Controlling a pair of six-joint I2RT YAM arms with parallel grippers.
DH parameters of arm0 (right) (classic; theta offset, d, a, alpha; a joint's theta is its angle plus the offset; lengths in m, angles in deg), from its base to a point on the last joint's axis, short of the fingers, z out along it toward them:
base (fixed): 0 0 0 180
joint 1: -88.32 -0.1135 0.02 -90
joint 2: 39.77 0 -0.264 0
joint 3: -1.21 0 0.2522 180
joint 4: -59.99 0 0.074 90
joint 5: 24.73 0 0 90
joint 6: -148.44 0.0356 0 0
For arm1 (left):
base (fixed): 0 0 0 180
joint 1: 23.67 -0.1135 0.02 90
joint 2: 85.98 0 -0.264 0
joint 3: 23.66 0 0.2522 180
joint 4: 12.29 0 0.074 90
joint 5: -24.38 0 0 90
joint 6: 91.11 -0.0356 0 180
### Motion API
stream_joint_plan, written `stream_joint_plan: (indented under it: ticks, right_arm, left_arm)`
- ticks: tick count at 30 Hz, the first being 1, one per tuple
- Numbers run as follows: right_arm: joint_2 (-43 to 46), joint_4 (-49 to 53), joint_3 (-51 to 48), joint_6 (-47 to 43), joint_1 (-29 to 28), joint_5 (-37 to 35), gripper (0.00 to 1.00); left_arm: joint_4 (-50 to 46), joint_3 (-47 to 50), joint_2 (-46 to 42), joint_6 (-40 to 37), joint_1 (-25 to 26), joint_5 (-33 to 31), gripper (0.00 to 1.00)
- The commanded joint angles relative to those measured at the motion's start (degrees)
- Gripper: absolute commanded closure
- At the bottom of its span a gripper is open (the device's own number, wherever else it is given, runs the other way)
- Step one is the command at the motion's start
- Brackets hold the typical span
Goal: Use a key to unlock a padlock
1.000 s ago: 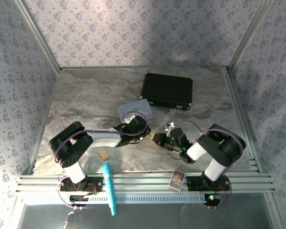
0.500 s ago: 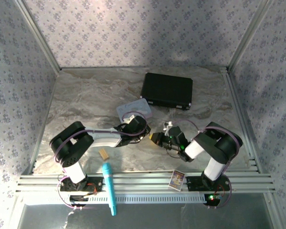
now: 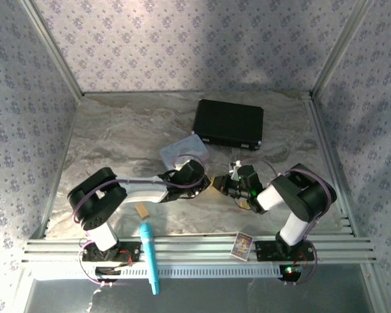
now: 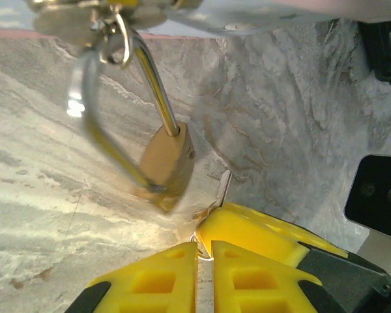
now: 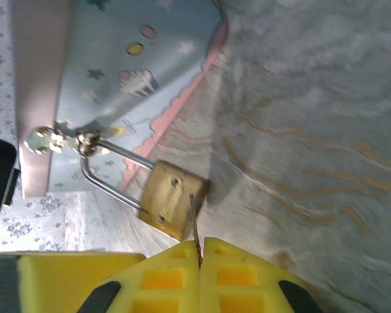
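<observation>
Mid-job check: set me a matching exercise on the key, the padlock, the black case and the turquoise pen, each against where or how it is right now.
Things:
1. key
2. padlock
3. black case
4. turquoise pen

Places or states:
A. lies across the aluminium rails at the near edge
B. pinched in the shut right gripper
C. brass body, shackle hooked through the blue box's metal clasp
D. lies flat and closed towards the far side of the table

Pairs: 1-B, 2-C, 3-D, 4-A
</observation>
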Motion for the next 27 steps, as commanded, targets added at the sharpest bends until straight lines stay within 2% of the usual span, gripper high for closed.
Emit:
stream_joint_plan:
  ticks: [1,4,6,9,11,15,21,23,26,27]
  right_arm:
    - [3.8,8.9,-1.1,-5.9,1.4,7.4,1.0]
    - [9.9,20.7,-0.7,-11.9,2.4,11.4,1.0]
    - [15.1,29.8,1.0,-17.6,2.8,15.1,1.0]
    - [22.7,42.9,4.1,-25.7,3.9,18.8,1.0]
    - [26.6,47.6,5.5,-28.5,4.6,21.9,1.0]
    - [30.8,47.6,6.8,-28.4,5.2,27.4,1.0]
    - [30.7,49.4,9.8,-29.0,4.8,31.6,1.0]
    - [31.0,47.4,10.2,-27.3,4.8,32.8,1.0]
    - [31.3,44.5,10.7,-25.0,3.8,32.9,1.0]
    - [31.1,44.2,11.2,-24.7,3.2,32.8,1.0]
  left_arm:
    - [-8.2,-0.5,-0.1,0.1,0.1,3.0,0.85]
    - [-8.0,0.2,-0.4,0.3,-0.2,2.0,0.79]
    - [-5.4,1.1,-1.3,0.0,-0.1,1.4,0.68]
    - [4.2,4.6,-4.6,-2.2,-0.3,0.7,0.54]
    - [7.6,6.2,-7.8,-6.2,-0.4,-0.6,0.47]
    - [10.2,9.0,-16.2,-14.9,-0.3,-2.5,0.46]
    - [17.0,16.0,-26.5,-18.0,1.2,-4.8,0.47]
    - [19.2,17.6,-28.5,-19.7,2.0,-5.1,0.49]
    - [19.3,17.4,-27.9,-20.6,2.1,-1.8,0.53]
    - [22.2,18.1,-27.3,-20.6,2.6,-0.5,0.53]
